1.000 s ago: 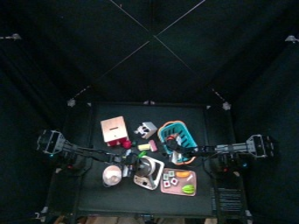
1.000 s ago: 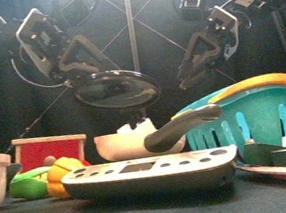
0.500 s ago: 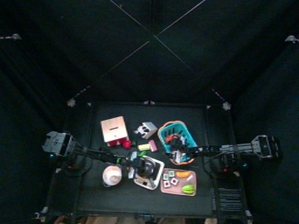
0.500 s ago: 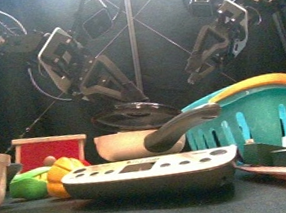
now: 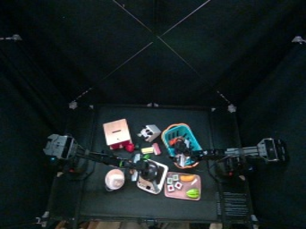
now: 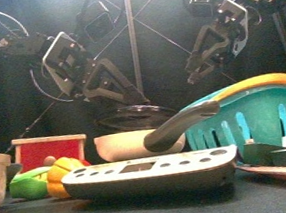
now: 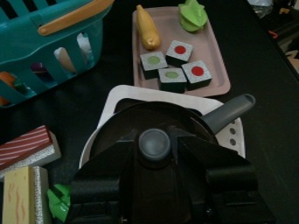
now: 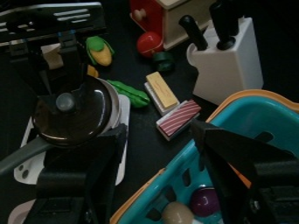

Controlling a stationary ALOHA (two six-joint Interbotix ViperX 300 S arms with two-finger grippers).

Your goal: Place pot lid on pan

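Setting: black curtains close round the small black table [image 5: 89,192] I am working over.
Left gripper [image 7: 156,175]: I see it low over the pan, its jaws spread partway and clasping the pot lid [image 7: 155,140] by the knob, one jaw on each side.
Pot lid: dark, round, with a grey knob at its middle; it is held up above the pan between the fingers [image 7: 103,179].
Pan [image 6: 128,145]: pale bowl with a grey handle angled up toward the basket, standing on a white toy stove [image 7: 229,138].
Pink tray [image 7: 176,52]: holds sushi pieces, a yellow toy food and a green leaf; it lies just beyond the pan.
Teal basket [image 6: 258,117]: orange handle; a few small toy foods lie inside, which I cannot make out.
Right gripper [image 8: 163,171]: hangs raised above the basket's edge, jaws apart, nothing between them.
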